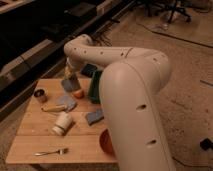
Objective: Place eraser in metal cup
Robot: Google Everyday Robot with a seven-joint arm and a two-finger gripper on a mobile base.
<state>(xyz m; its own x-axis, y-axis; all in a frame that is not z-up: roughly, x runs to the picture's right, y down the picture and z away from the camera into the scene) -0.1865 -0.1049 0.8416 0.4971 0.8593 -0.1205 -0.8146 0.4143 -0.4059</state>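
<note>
The metal cup (40,95), small and silver with a dark inside, stands near the left edge of the wooden table (30,137). A dark flat block (89,70) that looks like the eraser lies beyond the table's back edge, partly behind the arm. My gripper (73,71) hangs from the white arm over the back middle of the table. It is right above a blue-grey plastic cup (67,86), to the right of the metal cup and apart from it.
An orange fruit (78,93) sits beside the gripper. A green bin (95,87) stands to its right. A banana (52,108), a blue pad (67,102), a white cylinder (62,123), a blue-grey sponge (94,117), a fork (50,151) and a red bowl (106,141) lie nearer.
</note>
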